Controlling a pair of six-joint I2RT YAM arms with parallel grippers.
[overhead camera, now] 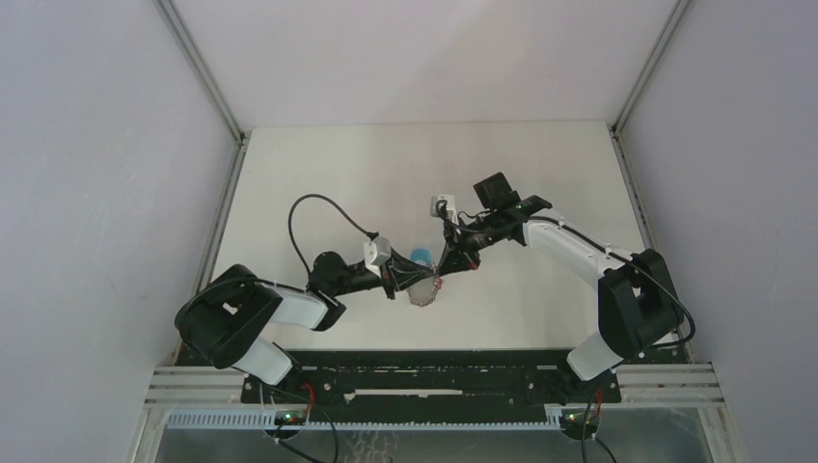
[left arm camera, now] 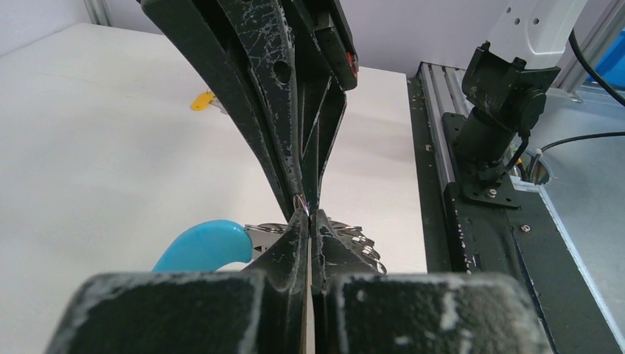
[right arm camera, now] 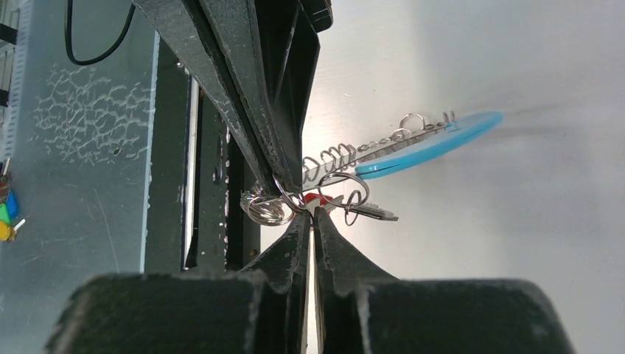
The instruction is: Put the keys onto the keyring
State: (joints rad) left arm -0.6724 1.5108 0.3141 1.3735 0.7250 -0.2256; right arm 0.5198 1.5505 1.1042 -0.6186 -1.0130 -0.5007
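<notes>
Both grippers meet above the middle of the table. My left gripper [overhead camera: 417, 282] [left arm camera: 310, 212] is shut on a wire ring of the keyring [left arm camera: 355, 240]. The keyring hangs as a loop of silvery rings [right arm camera: 333, 158] with a bright blue curved segment [overhead camera: 421, 257] [left arm camera: 200, 247] [right arm camera: 433, 143]. My right gripper [overhead camera: 440, 274] [right arm camera: 312, 211] is shut at the red head of a key [right arm camera: 318, 199], whose metal blade [right arm camera: 373, 214] sticks out right, beside a small split ring [right arm camera: 270, 208]. A yellow key [left arm camera: 203, 101] lies on the table further off. The blue-teal key is not visible on the table.
The black rail at the table's near edge [left arm camera: 472, 221] lies in front of the grippers, and the right arm's base [left arm camera: 501, 88] well off to the front right. Small blue, green and yellow items [right arm camera: 7, 217] sit on the lower grey surface beyond the rail. White walls enclose the table [overhead camera: 318, 174].
</notes>
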